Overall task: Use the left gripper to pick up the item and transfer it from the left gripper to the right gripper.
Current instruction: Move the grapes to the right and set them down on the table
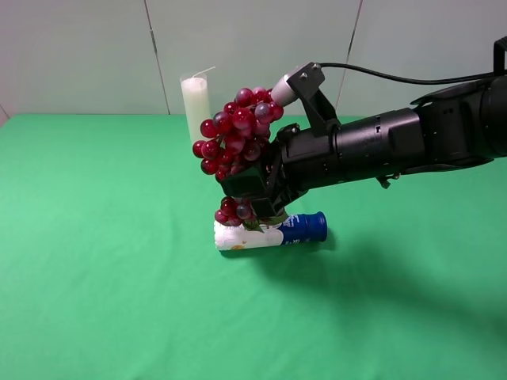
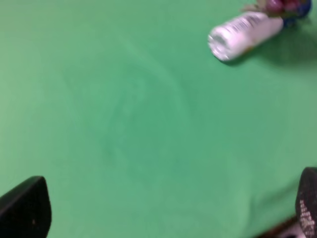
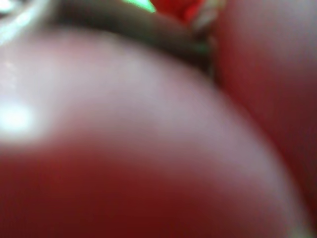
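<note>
Holding the long bunch of dark red-purple artificial grapes (image 1: 238, 131) clear of the table, the right gripper (image 1: 252, 186) is clamped about the bunch's middle. The upper cluster rises above the jaws. A smaller cluster hangs below them, just over a white plastic bottle with a blue cap (image 1: 269, 231) lying on its side.

The exterior high view alone shows this grip. It also shows the thick black arm entering from the right, its trailing black cable, and a tall white candle (image 1: 195, 107) standing upright behind the bunch.

The right wrist view adds only blurred red grape skins (image 3: 148, 148) pressed close to the lens; no jaw detail can be made out there.

The left wrist view alone shows the left gripper (image 2: 166, 208). Its two black fingertips (image 2: 25, 208) sit at opposite edges of the picture, spread wide, with nothing between them but cloth. The bottle (image 2: 245, 33) and the low end of the bunch (image 2: 280, 6) lie well apart from it.

The surface is a plain green cloth (image 1: 95, 277), lightly rippled in places. Behind it stands a pale panelled wall (image 1: 79, 47) with thin dark seams.
</note>
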You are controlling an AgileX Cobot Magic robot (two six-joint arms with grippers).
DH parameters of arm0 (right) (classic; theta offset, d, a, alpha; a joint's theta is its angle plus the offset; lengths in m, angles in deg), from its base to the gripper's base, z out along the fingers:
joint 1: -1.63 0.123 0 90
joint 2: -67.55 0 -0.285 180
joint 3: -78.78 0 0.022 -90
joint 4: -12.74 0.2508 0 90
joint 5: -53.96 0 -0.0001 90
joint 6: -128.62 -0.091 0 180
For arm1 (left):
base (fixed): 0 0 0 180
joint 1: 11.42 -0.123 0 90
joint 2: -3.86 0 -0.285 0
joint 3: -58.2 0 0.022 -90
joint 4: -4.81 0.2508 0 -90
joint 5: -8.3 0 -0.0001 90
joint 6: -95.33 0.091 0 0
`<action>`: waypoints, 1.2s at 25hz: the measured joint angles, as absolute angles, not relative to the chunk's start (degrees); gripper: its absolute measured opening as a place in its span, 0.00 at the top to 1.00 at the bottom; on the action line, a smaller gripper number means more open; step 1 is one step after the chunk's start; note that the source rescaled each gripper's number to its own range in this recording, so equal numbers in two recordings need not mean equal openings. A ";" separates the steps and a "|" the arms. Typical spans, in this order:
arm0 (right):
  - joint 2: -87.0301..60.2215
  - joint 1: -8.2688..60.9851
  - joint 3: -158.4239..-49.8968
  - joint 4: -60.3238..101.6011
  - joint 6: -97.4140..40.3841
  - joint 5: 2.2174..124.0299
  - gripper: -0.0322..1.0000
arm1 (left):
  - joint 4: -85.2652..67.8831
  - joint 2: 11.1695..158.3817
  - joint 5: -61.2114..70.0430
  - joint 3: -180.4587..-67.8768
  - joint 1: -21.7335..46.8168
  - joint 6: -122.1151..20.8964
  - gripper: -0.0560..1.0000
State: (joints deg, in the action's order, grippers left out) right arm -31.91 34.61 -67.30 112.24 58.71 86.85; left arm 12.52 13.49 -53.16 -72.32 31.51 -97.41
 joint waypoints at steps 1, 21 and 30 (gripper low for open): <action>-31.91 34.61 -67.30 112.24 58.43 86.58 0.95 | 11.73 13.30 -53.10 -72.18 31.51 -96.28 0.00; -31.91 34.61 -67.30 112.24 54.34 83.91 0.95 | 10.52 12.99 -52.98 -72.17 31.51 -94.32 0.00; -31.91 34.61 -67.30 112.29 46.87 79.46 0.95 | 10.52 12.99 -52.98 -72.17 21.73 -94.26 0.00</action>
State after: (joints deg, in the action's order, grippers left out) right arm -31.91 34.61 -67.30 112.29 46.87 79.46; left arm 10.52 12.99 -52.98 -72.17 21.73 -94.26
